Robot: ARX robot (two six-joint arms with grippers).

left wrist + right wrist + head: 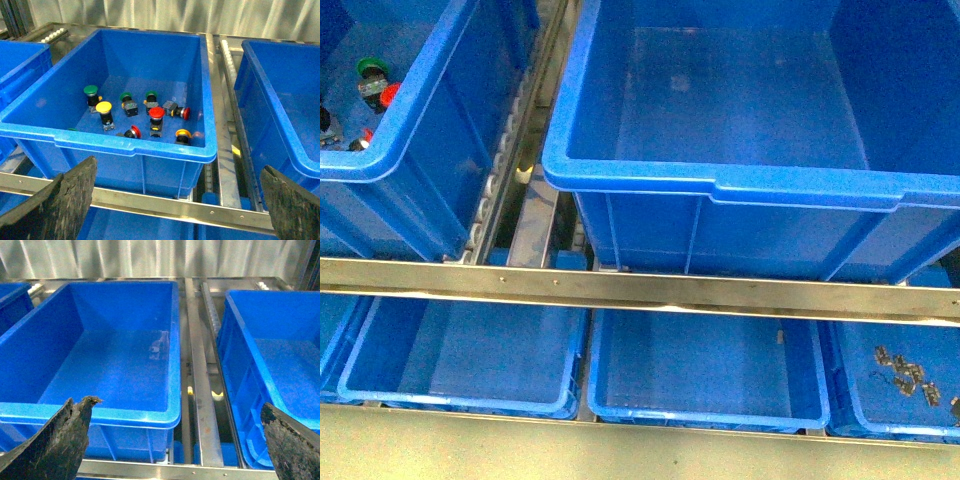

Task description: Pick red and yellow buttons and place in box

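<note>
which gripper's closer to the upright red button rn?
Left. The left gripper faces the bin holding the upright red button, just outside its near wall. The right gripper faces the neighbouring empty box instead.

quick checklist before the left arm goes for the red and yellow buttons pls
1. Left gripper open and empty: ok, its fingers are wide apart.
2. Right gripper open and empty: ok.
3. Red button graspable: ok. It stands cap up in the source crate, though a green-capped switch sits close beside it.
4. Yellow button graspable: ok, upright, though a green-capped switch sits close behind it on the left.
5. Box has room: ok, nothing in it.
6. Left gripper above the buttons: not ok. It looks short of the source crate's near wall.
</note>
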